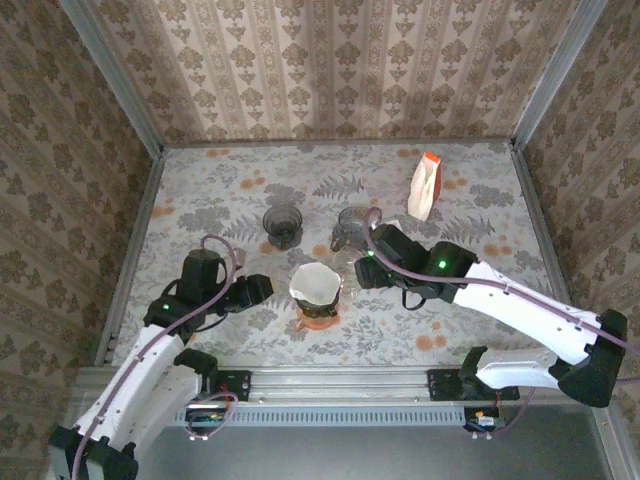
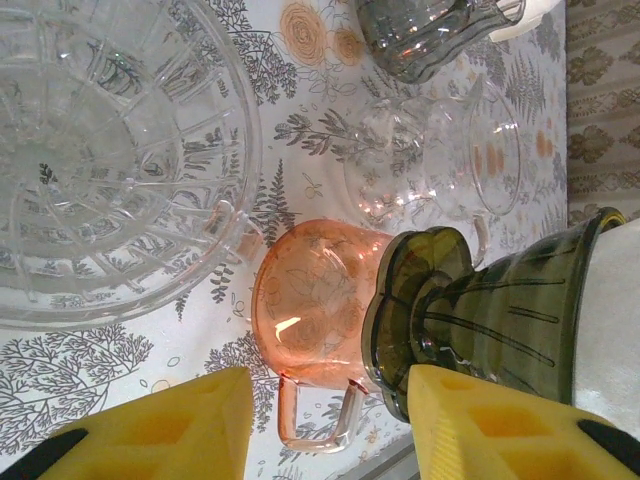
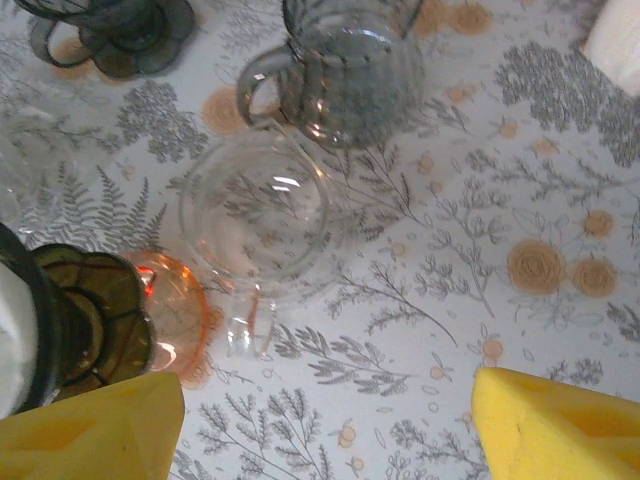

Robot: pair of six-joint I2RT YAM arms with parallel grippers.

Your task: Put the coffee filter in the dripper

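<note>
left gripper [image 2: 328, 410] spread, empty | right gripper [image 3: 328, 400] spread, empty | risk: closing finger clips smoky dripper [image 2: 500, 310] at lower right, tips it off orange cup [image 2: 315, 300], paper filter [image 2: 622, 330] spills

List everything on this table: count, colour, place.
dripper: one, dark green glass, front centre, on the orange cup
coffee filter: one, white paper, inside that dripper
orange cup: one, see-through orange, under the dripper
clear cup: one, colourless glass, just behind the orange cup
ribbed glass piece: one, colourless, beside the orange cup, near the left gripper
smoky jug: one, grey glass, centre back
empty dripper: one, dark grey, left of the smoky jug
packet: one, white with orange top, back right
table: one, floral cloth
left gripper: yellow pads, open, facing the orange cup
right gripper: yellow pads, open, near the clear cup
</note>
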